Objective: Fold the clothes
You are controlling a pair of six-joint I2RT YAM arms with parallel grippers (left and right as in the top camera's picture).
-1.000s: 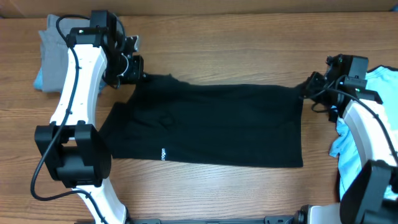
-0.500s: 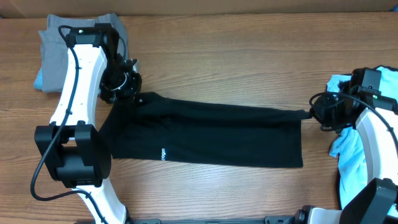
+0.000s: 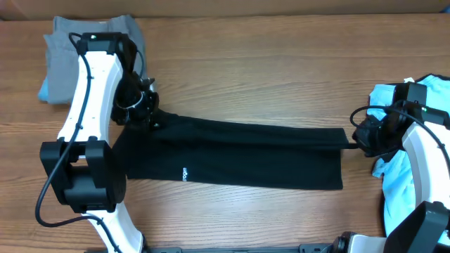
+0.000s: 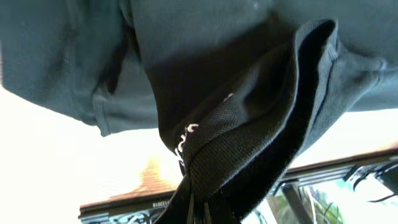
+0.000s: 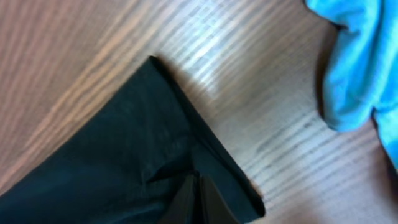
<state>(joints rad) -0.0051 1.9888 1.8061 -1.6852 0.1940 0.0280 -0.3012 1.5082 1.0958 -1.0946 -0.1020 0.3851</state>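
Edge of black short-sleeved fabric T-shirt (image 3: 239,158), stretched taut.
Clamped at either end by left gripper (image 3: 150,119) and right gripper (image 3: 356,143); open brown wooden table (image 3: 267,63) beyond far edge.

Table (image 3: 281,70) (wooden); black T-shirt (image 3: 246,158), blue T-shirt (image 3: 391,184)

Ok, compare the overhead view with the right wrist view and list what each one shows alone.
Only overhead: the whole black T-shirt stretched between the left gripper and the right gripper, plus the grey trousers at the table's far left. Only right wrist: the shirt's folded corner up close, pinched at the fingertips. Both: the black shirt, the light blue T-shirt and the wooden table.
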